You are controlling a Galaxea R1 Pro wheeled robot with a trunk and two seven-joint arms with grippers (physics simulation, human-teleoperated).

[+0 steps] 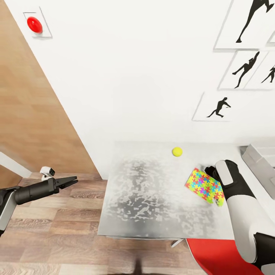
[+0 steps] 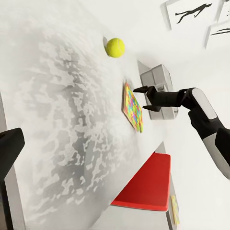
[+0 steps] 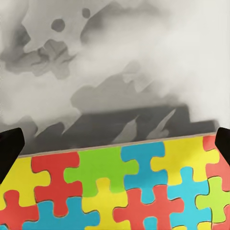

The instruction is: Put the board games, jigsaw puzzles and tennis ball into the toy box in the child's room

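On the mottled white table (image 1: 152, 198) lies a jigsaw puzzle (image 1: 204, 186) near the right side, patterned in yellow, red, blue and green. My right gripper (image 1: 211, 172) hovers open at its far edge, and in the right wrist view the puzzle (image 3: 120, 191) spreads between the two dark fingertips (image 3: 9, 148). In the left wrist view the right gripper (image 2: 143, 98) has its fingers spread beside the puzzle (image 2: 132, 106). The tennis ball (image 1: 177, 151) rests alone toward the wall. A grey toy box (image 1: 259, 160) stands at the table's right end. My left gripper (image 1: 70, 180) is open off the table's left side, over the floor.
A red chair seat (image 1: 217, 256) pokes out under the table's near right edge. The white wall behind carries a red button (image 1: 34, 25) and framed silhouette pictures (image 1: 217, 107). Wood-plank floor (image 1: 57, 236) lies left of the table.
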